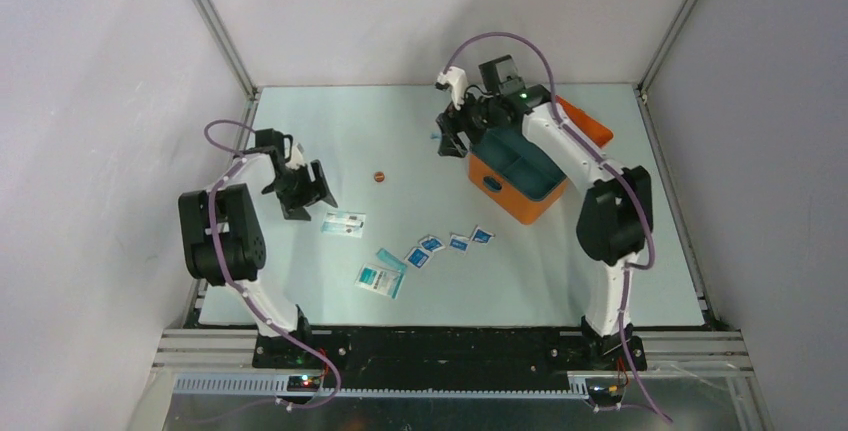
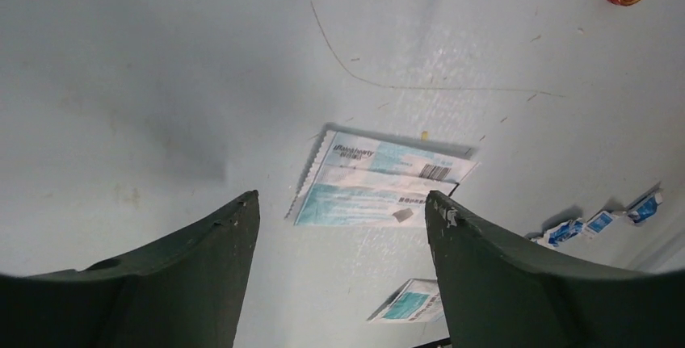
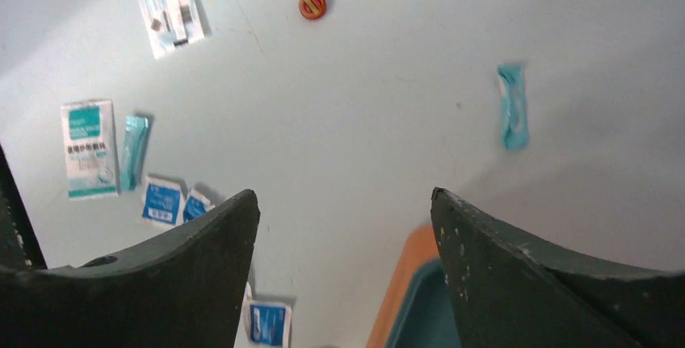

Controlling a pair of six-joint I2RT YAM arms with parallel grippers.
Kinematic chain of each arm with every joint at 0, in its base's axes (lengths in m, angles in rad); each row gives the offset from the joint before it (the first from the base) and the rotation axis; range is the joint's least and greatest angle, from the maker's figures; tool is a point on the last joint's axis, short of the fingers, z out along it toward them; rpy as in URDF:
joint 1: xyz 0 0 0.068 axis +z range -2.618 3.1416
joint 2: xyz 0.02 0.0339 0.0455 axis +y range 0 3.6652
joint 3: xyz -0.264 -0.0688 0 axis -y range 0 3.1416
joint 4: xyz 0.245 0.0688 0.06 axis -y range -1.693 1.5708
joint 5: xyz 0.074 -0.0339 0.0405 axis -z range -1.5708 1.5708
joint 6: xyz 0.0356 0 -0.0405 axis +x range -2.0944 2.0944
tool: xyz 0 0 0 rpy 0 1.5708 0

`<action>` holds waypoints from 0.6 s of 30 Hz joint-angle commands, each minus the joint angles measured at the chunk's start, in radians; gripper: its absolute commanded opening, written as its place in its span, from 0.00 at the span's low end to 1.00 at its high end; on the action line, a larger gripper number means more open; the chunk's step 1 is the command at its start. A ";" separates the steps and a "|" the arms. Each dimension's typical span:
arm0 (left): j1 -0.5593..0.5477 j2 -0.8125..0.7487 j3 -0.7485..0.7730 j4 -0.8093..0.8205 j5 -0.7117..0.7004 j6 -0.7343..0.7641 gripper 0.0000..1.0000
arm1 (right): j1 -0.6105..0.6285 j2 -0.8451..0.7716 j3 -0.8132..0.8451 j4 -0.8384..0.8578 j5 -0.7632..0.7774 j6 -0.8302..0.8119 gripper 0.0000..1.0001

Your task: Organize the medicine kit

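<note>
The orange medicine kit (image 1: 512, 197) stands open at the right, its lid (image 1: 590, 127) hinged back and its dark teal tray (image 1: 522, 163) showing. My right gripper (image 1: 452, 137) hovers open and empty at the kit's far left corner. In the right wrist view (image 3: 345, 194) the kit's orange corner (image 3: 401, 291) lies under the right finger. My left gripper (image 1: 305, 191) is open and empty at the left, just above a blue-white packet (image 1: 343, 223), which lies ahead of the fingers in the left wrist view (image 2: 380, 178).
A small teal packet (image 3: 512, 106) lies beside the right gripper. A red round cap (image 1: 379, 177) sits mid-table. Several blue sachets (image 1: 459, 242) lie in a row in front of the kit. Two larger packets (image 1: 380, 279) lie nearer the front edge.
</note>
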 commanded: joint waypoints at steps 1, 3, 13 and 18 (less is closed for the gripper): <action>-0.023 0.077 0.041 0.005 0.079 -0.021 0.75 | 0.032 0.114 0.123 0.046 -0.145 0.142 0.85; -0.036 0.115 0.048 0.006 0.132 -0.006 0.62 | 0.047 0.159 0.121 0.061 -0.196 0.224 0.85; -0.133 0.214 0.064 0.011 0.321 0.000 0.33 | 0.167 0.308 0.062 0.162 -0.107 0.356 0.78; -0.218 0.232 0.088 0.011 0.311 0.003 0.21 | 0.194 0.336 0.064 0.175 0.014 0.324 0.74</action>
